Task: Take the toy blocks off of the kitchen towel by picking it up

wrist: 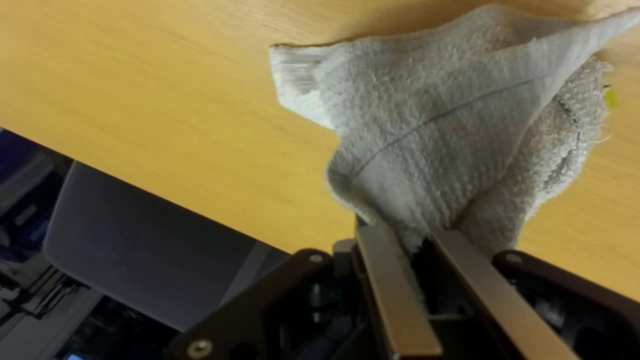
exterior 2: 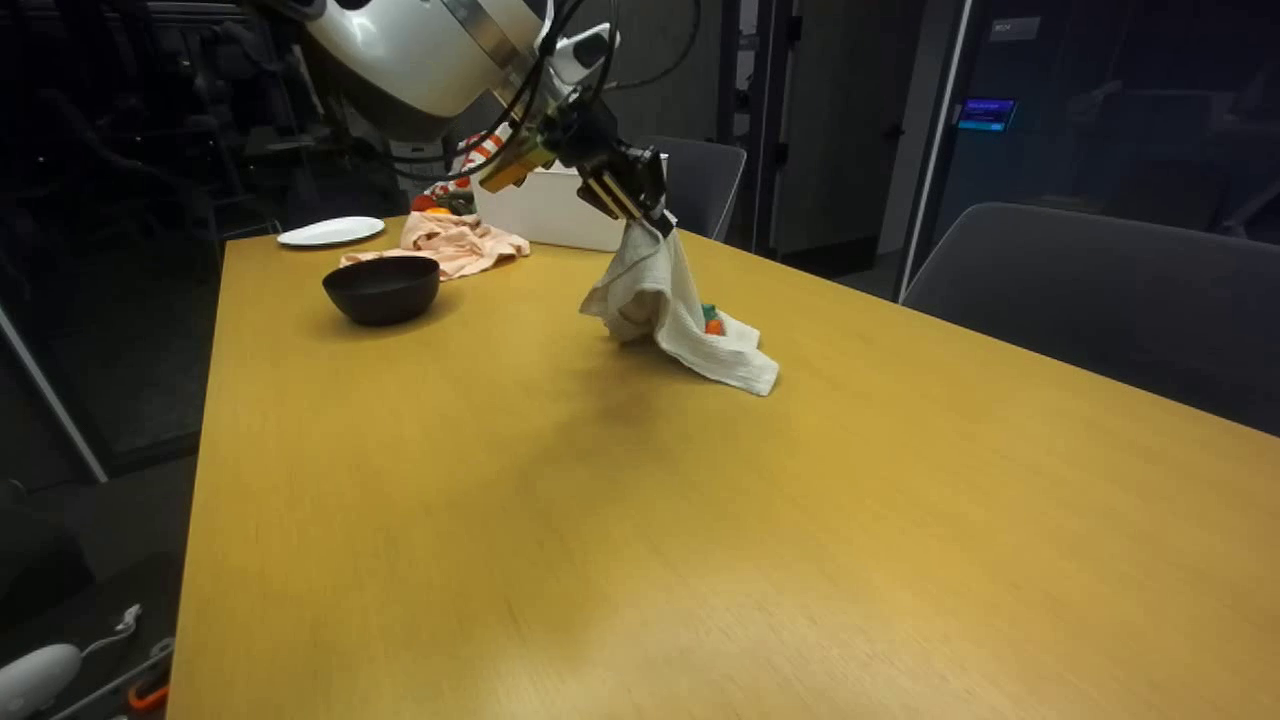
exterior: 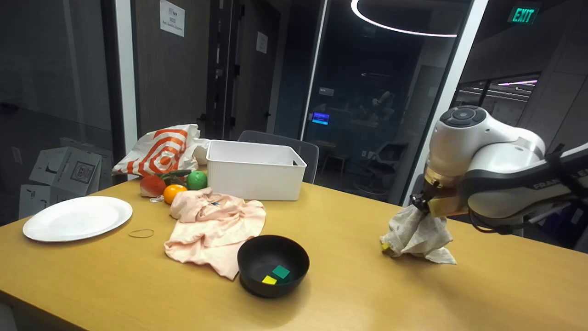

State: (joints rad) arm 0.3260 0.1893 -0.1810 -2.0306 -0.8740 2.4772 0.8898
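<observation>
Dark glass panels (exterior: 367,59) rise behind the wood-grained table (exterior 2: 700,540), grey chairs (exterior 2: 1100,310) lining its long edge. Near that edge the almost closed pincer (wrist: 407,235) grips the gathered kitchen towel (exterior: 418,235), its hem on the table; green, orange-red and yellow toy blocks (exterior 2: 714,327) show at its lower folds.

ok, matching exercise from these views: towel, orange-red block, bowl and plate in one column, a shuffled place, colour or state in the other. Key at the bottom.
Column one
1 towel
2 orange-red block
3 bowl
4 plate

Column two
A round and white
B black, with a yellow piece and a green piece inside
C pinched in the claw
D tiny, right by a green block

Pairs: 1-C, 2-D, 3-B, 4-A
</observation>
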